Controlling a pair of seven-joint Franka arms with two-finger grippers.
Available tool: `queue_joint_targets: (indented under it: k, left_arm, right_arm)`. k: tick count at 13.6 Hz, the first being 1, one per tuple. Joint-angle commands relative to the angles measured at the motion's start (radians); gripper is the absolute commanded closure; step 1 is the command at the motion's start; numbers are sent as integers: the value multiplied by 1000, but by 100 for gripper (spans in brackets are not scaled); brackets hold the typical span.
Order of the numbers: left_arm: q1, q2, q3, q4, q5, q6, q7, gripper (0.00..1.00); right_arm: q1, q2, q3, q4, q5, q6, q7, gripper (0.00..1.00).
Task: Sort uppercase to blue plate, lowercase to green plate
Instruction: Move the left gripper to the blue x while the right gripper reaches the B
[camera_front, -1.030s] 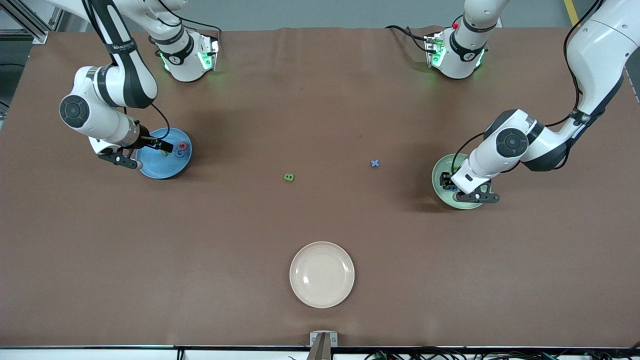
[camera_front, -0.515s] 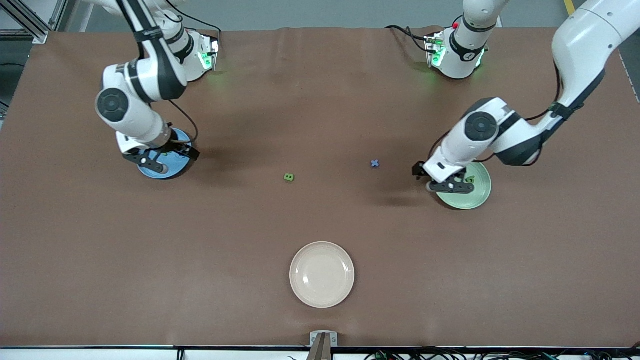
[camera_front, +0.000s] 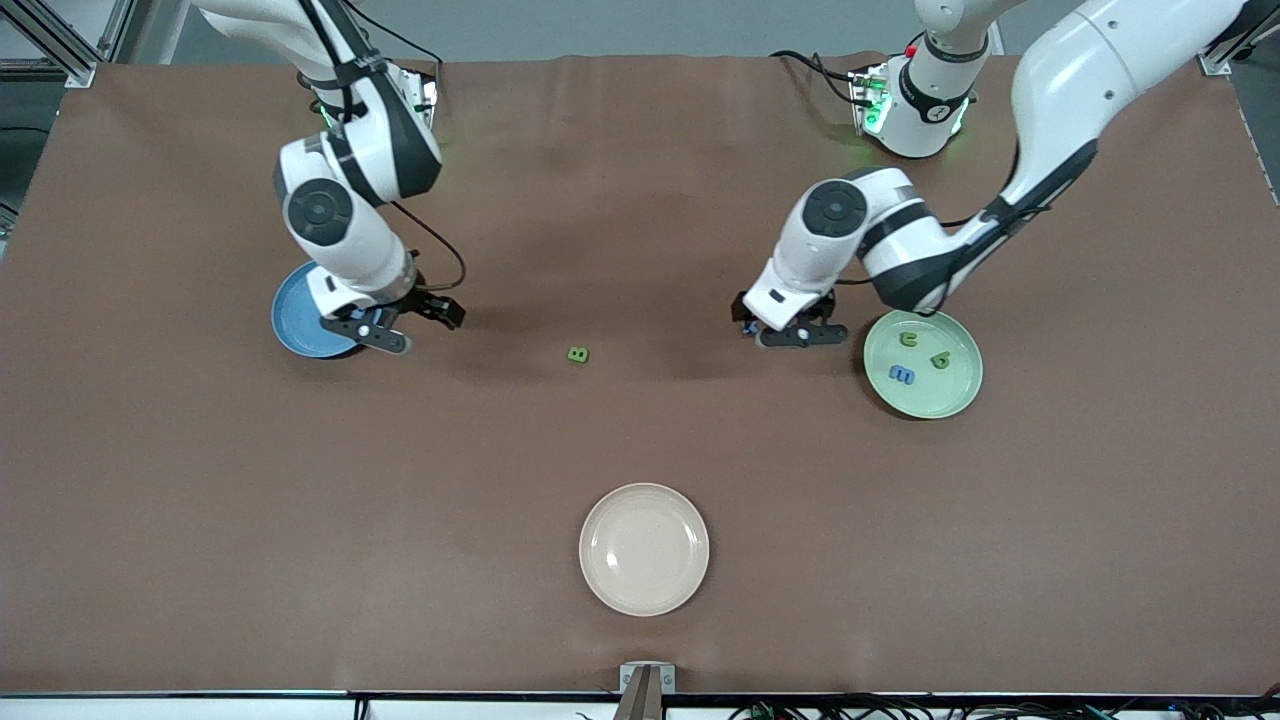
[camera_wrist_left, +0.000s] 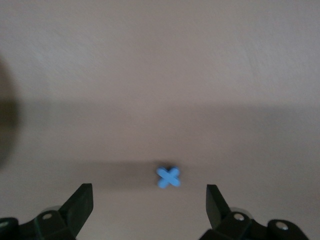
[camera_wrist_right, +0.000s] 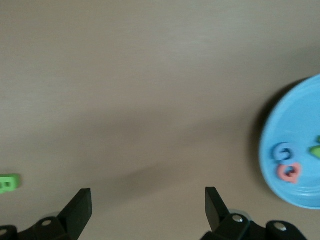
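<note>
The blue plate (camera_front: 293, 318) lies toward the right arm's end, partly under that arm. In the right wrist view the plate (camera_wrist_right: 300, 130) holds a blue G (camera_wrist_right: 284, 151), a pink-red Q (camera_wrist_right: 289, 172) and a green N (camera_wrist_right: 316, 149). The green plate (camera_front: 945, 392) holds a green u (camera_front: 908, 339), a green b (camera_front: 940, 360) and a blue m (camera_front: 902, 375). The green B (camera_front: 578, 354) lies on the mat mid-table and also shows in the right wrist view (camera_wrist_right: 9, 183). My left gripper (camera_front: 780, 330) is open over the blue x (camera_wrist_left: 168, 176). My right gripper (camera_front: 405, 322) is open and empty beside the blue plate.
A cream plate (camera_front: 644, 549) lies nearer to the front camera, mid-table. The brown mat (camera_front: 640, 440) covers the whole table.
Both arms have swung from over their plates toward the table's middle. The left gripper now hangs over the blue x; the blue m lies uncovered on the green plate.
</note>
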Motion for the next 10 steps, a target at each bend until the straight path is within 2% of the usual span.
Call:
queue_joint_targets:
  k: [1, 6, 10]
  left_arm:
    - [-138, -2, 104, 24, -16, 4, -64, 1]
    - [-178, 13, 154, 7, 1, 55, -123, 8]
    - [-193, 16, 196, -7, 2, 141, -123, 17]
  right_arm:
    - [57, 110, -9, 130, 5, -22, 27, 0]
    - [143, 279, -10, 335, 79, -11, 31, 0]
    - [201, 357, -10, 346, 81, 104, 55, 0]
